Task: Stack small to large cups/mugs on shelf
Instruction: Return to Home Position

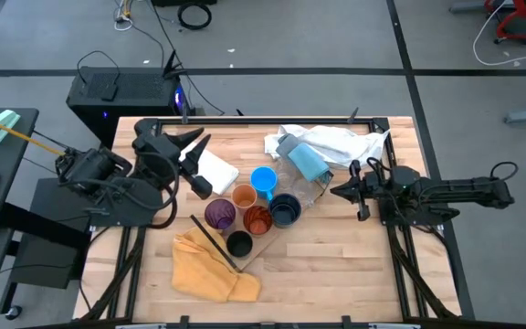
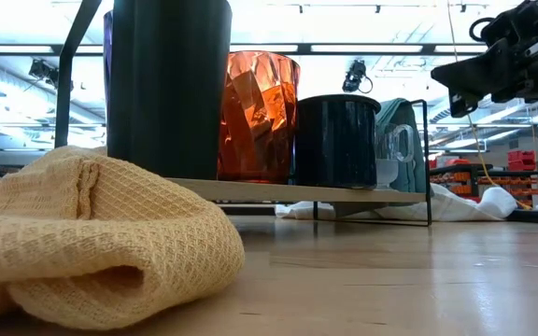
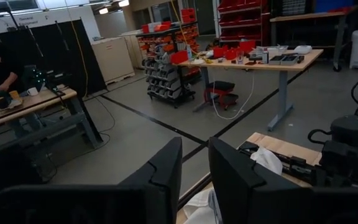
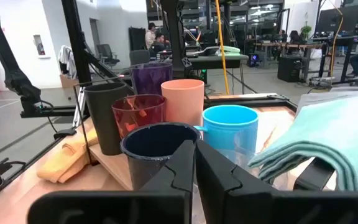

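Note:
Several cups stand together on the pale wood shelf (image 1: 256, 252) at mid-table: purple (image 1: 219, 214), small orange (image 1: 245, 196), bright blue mug (image 1: 264, 179), red-orange tumbler (image 1: 257, 219), dark bluish cup (image 1: 284, 209) and black mug (image 1: 239, 243). In the low view the shelf board (image 2: 344, 193) rests on a thin dark frame. My left gripper (image 1: 195, 141) hovers at the far left, away from the cups, fingers a little apart, empty. My right gripper (image 1: 338, 190) is shut and empty, just right of the cups, level with the dark bluish cup (image 4: 157, 146).
A yellow cloth (image 1: 210, 267) lies at the near left, touching the shelf. A white pad (image 1: 215, 170) lies by the left gripper. A folded pale-blue cloth with a grey end (image 1: 305, 158) and a white cloth (image 1: 336, 142) lie at the far right. Bare table shows near right.

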